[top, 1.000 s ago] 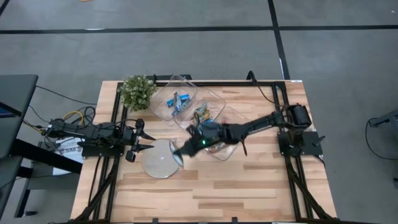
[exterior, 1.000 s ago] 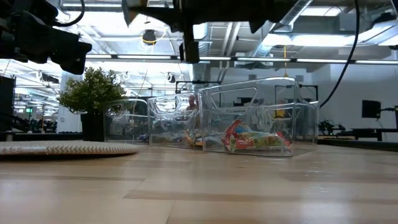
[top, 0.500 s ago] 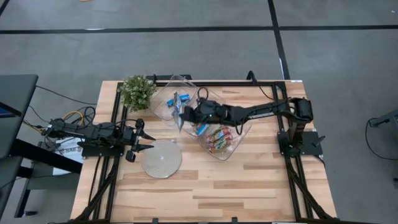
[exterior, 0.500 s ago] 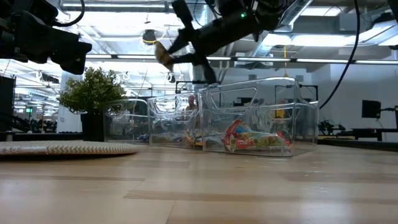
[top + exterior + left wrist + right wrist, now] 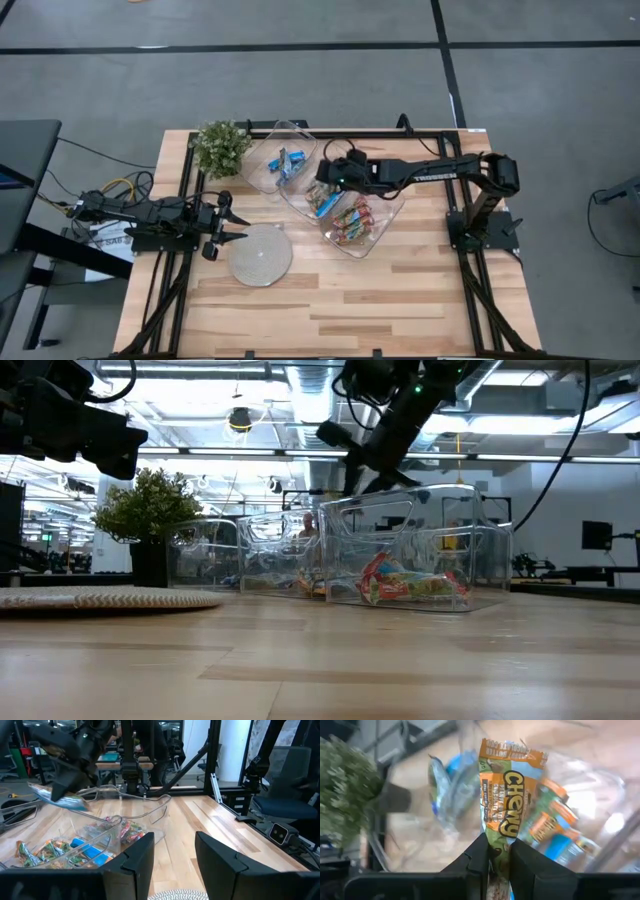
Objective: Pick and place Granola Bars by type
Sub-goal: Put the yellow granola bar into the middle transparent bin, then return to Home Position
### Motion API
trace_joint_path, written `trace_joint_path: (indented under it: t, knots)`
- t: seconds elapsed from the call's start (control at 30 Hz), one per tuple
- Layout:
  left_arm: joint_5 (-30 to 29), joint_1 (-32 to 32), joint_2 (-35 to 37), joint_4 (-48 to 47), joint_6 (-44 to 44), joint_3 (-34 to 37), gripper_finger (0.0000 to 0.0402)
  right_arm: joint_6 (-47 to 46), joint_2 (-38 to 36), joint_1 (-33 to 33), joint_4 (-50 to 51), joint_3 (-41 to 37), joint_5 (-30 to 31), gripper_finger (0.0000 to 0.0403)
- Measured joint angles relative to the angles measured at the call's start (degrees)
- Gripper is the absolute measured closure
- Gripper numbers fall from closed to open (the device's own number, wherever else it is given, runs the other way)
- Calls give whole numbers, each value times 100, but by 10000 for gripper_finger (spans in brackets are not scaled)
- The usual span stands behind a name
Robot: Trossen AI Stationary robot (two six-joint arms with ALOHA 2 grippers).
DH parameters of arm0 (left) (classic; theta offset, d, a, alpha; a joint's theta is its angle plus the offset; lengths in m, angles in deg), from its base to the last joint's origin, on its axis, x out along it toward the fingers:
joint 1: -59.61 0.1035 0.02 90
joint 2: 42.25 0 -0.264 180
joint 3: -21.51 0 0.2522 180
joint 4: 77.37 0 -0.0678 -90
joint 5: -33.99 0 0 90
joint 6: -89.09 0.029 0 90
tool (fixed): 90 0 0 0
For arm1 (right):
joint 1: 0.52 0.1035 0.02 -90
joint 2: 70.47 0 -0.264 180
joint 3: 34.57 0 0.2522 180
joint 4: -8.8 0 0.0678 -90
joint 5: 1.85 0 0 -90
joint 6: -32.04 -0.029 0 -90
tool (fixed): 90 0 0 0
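Right gripper [image 5: 499, 851] clenched on an orange-and-green wrapped granola bar [image 5: 509, 795], above the clear plastic trays [image 5: 372, 232]. Left gripper [image 5: 174, 851] released, beside round grey disc [image 5: 261, 256].

High view: straight down, whole table [image 5: 400, 290]. Low view: tabletop level, facing the room. Wrist views: close, forward past fingers. All apparently share the clear trays [image 5: 410, 550].
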Motion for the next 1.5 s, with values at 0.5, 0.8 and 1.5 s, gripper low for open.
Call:
trace_joint_path:
  t: [0.5,0.8,1.5]
  knots:
    - [2,0,0,1,0,1,264,46,52,-115,104,-1,-407,353]
    - [1,-1,0,0,0,1,264,197,52,-123,54,-1,-414,337]
    - [1,0,0,-1,2,2,264,910,52,11,21,-1,-443,241]
